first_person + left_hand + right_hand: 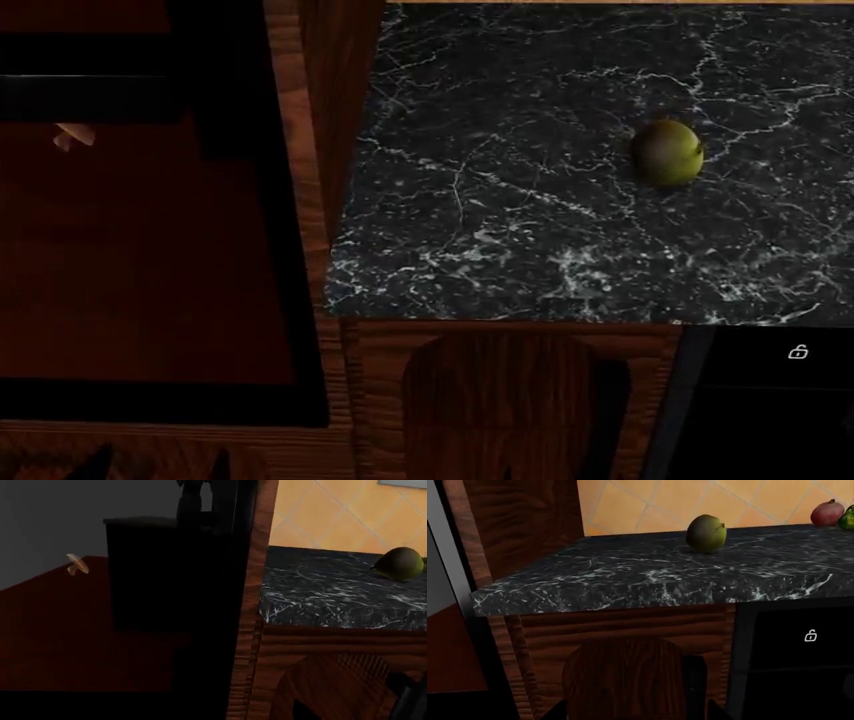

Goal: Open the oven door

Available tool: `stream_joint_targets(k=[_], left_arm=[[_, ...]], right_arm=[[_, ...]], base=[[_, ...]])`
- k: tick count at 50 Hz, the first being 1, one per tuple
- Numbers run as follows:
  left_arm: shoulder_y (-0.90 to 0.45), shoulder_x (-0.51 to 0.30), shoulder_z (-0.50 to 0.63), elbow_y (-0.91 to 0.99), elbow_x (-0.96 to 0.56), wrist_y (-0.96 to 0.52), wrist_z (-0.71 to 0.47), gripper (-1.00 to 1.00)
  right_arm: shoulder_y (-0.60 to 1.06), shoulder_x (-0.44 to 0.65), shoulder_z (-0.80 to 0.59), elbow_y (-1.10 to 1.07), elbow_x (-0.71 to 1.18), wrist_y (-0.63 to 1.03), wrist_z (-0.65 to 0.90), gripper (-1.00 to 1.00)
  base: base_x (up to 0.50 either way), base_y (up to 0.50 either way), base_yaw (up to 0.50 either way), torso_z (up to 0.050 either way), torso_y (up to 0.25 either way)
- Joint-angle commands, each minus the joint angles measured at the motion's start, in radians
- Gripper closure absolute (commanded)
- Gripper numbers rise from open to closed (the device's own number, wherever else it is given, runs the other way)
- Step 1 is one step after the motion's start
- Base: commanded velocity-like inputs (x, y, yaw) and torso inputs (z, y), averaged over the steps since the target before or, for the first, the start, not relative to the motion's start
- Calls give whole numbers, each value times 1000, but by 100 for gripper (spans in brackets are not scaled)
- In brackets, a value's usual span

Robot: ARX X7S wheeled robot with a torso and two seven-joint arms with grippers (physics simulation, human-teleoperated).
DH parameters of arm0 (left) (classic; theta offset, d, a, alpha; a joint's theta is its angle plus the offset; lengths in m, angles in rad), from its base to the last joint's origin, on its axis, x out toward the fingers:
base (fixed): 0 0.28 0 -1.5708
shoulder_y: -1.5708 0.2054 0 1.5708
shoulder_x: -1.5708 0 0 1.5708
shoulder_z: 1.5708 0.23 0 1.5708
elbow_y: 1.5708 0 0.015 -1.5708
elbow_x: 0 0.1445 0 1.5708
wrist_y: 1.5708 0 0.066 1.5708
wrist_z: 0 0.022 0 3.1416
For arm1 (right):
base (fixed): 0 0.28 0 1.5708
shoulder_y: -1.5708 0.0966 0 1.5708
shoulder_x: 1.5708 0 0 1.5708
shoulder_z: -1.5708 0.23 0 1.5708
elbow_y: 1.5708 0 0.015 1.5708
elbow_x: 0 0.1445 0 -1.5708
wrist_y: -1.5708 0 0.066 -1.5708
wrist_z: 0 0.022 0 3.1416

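Locate the oven door (pixel 147 250) at the left of the head view, just beside the wooden upright (pixel 314 150) that separates it from the desk (pixel 534 230). Note its black frame along the right and near edges and its dark glossy glass with reddish-brown reflections. Seen from above, appears to stand upright, shut, though cannot tell this for certain. Observe a small pale shape (pixel 70 137) on or in the glass near the far left; cannot tell what it is.

On the black marbled desk, find one yellow-green fruit (pixel 667 152), well apart from the oven door. In the right wrist view, see a red fruit (pixel 827 512) farther along the desk, close to the tiled wall (pixel 647 505).

Below the desk edge, identify the brown cabinet door (pixel 507 400) with its black vertical handle (pixel 611 400), and beside it the black appliance front (pixel 761 410) bearing a lock icon (pixel 798 352).

Fingertips of both left and right hand visible at the bottom edge of the views; spread apart.
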Motion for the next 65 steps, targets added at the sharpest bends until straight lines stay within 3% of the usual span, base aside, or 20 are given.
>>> stream_joint_targets(k=[1,8,28,53,65], left_arm=[[9,-61,22,100,64,-97,-49,-100],[21,-160,49,256,163,-274,-79,-100],[-41,-455,160,592,356,-661,60,-100],[-166,-682,15,648,290,-783,265,-100],[-309,-766,91,606,323,-793,347,-100]], right_arm=[[-7,4,-10,-8,14,-5,5,-100],[-5,8,-13,-6,22,-11,7,-100],[-6,18,-25,-14,43,-11,17,-100],[-4,29,-40,-3,56,-25,30,-100],[-5,36,-49,-14,59,-20,41,-100]], base=[[0,0,0,0,0],[0,0,0,0,0],[0,0,0,0,0],[0,0,0,0,0],[0,0,0,0,0]])
